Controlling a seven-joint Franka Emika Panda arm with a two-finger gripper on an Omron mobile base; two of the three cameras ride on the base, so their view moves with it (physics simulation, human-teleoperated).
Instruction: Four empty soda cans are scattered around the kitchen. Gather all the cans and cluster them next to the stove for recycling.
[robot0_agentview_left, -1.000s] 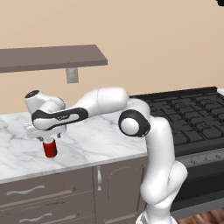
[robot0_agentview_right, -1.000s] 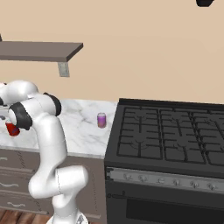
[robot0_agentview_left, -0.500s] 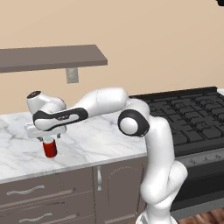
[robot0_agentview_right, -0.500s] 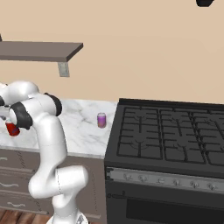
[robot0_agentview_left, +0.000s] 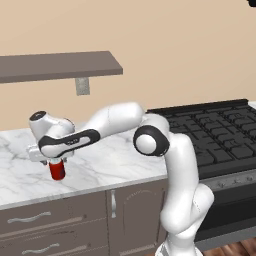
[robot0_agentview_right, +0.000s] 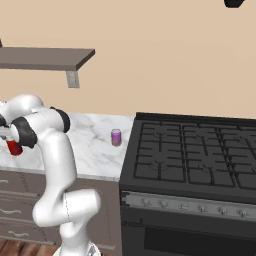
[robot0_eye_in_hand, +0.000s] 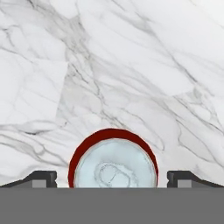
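My gripper (robot0_eye_in_hand: 112, 181) hangs straight above a red soda can (robot0_eye_in_hand: 113, 162) on the marble counter (robot0_eye_in_hand: 131, 65). In the hand view I look down on its silver top with the pull tab, and my two dark fingertips (robot0_eye_in_hand: 41, 178) sit wide at 9 and 3 o'clock of the can, a clear strip of marble between each tip and the red rim. My jaws are spread fully and grasp nothing.

The left base view gives what the hand view cannot: the can (robot0_agentview_left: 58, 169) stands upright just under my hand (robot0_agentview_left: 50, 155), toward the front edge of the counter (robot0_agentview_left: 110, 160), with the stove (robot0_agentview_left: 215, 135) well off at 3 o'clock and a brown wall shelf (robot0_agentview_left: 60, 65) above at 12 o'clock. It shows my fingertips small, just below the hand's body.

The right base view adds a second can: a purple-pink soda can (robot0_agentview_right: 116, 137) upright on the counter (robot0_agentview_right: 90, 145), just beside the stove's (robot0_agentview_right: 195, 160) left edge. In that view the red can (robot0_agentview_right: 14, 147) is a small patch at 9 o'clock of the purple-pink one, partly covered by my arm. The oven front and its row of knobs are visible here too.

Count: two cans in sight, one red and one purple-pink; one stove; one shelf (robot0_agentview_right: 47, 57). The red can is well apart from the stove, the purple-pink one near it.
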